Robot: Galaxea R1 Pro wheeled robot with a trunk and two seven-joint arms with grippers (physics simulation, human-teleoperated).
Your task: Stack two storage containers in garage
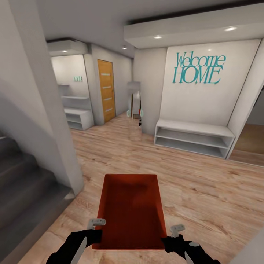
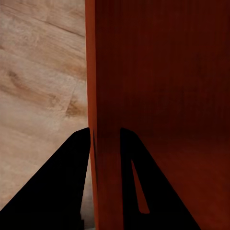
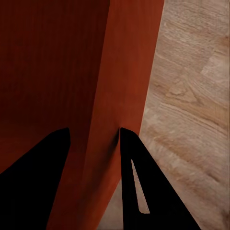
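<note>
An orange-red open-top storage container (image 1: pixel 130 212) hangs level in front of me above the light wood plank floor (image 1: pixel 205 190). My left gripper (image 1: pixel 93 229) is shut on its left wall near the closest corner. My right gripper (image 1: pixel 172 234) is shut on its right wall. In the left wrist view the black fingers pinch the thin red wall (image 2: pixel 103 72) between them at the gripper (image 2: pixel 105 132). The right wrist view shows the same pinch at the gripper (image 3: pixel 93 132) on the wall (image 3: pixel 115 72). The garage is out of view.
Grey carpeted stairs (image 1: pixel 22 183) and a white wall corner (image 1: pixel 55 128) stand close on the left. Ahead, a low white shelf bench (image 1: pixel 192 137) sits under "Welcome HOME" lettering. A corridor leads back to a wooden door (image 1: pixel 106 90) and another white shelf (image 1: pixel 79 117).
</note>
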